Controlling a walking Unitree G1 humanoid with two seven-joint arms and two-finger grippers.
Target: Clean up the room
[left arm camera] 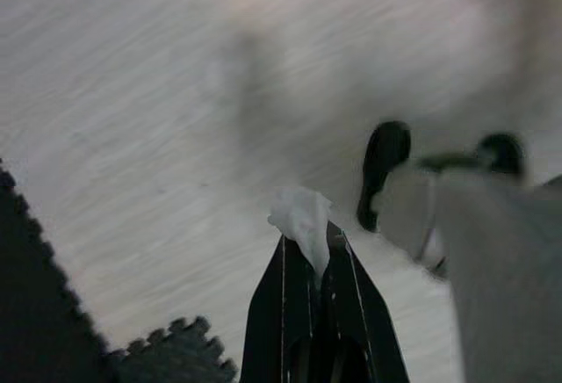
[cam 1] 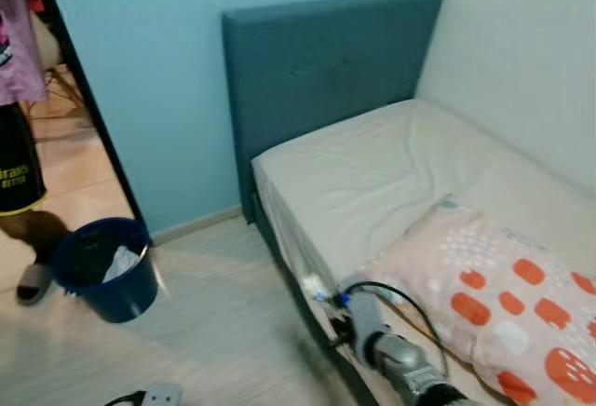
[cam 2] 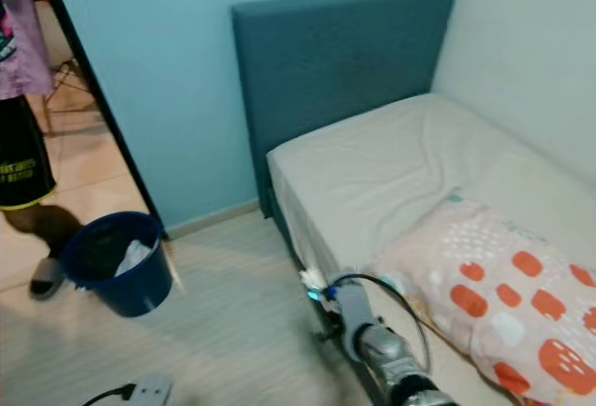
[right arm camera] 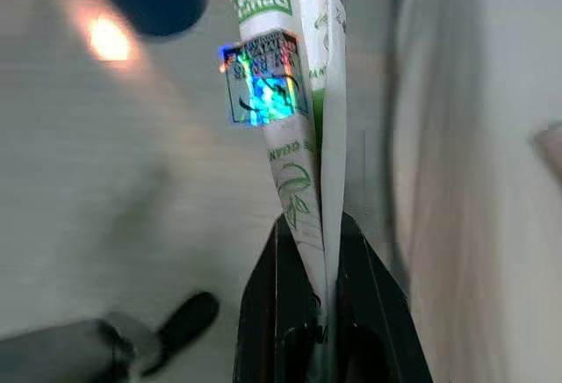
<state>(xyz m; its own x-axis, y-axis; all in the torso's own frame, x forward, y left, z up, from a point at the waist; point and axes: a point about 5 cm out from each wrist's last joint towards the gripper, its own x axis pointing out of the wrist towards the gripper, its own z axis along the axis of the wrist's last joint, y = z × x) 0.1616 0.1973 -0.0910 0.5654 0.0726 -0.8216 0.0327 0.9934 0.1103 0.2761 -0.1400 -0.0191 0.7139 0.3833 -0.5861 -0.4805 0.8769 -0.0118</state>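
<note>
A home bedroom: a single bed (cam 1: 391, 169) with a blue padded headboard (cam 1: 326, 61), a patterned pillow (cam 1: 503, 299), a light blue wall (cam 1: 158, 71) and pale wood-look floor (cam 1: 223, 331).

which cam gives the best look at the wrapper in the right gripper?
Right wrist view: the white-and-green wrapper is close up, print and hologram sticker legible, pinched in the right gripper. Both eye views show it as a small pale scrap beside the bed.

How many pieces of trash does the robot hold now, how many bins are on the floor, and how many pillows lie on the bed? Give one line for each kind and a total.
White tissue scrap, in the left gripper: 1
Green-printed wrapper, in the right gripper: 1
Blue bin: 1
Patterned pillow: 1
Total: 4
</note>
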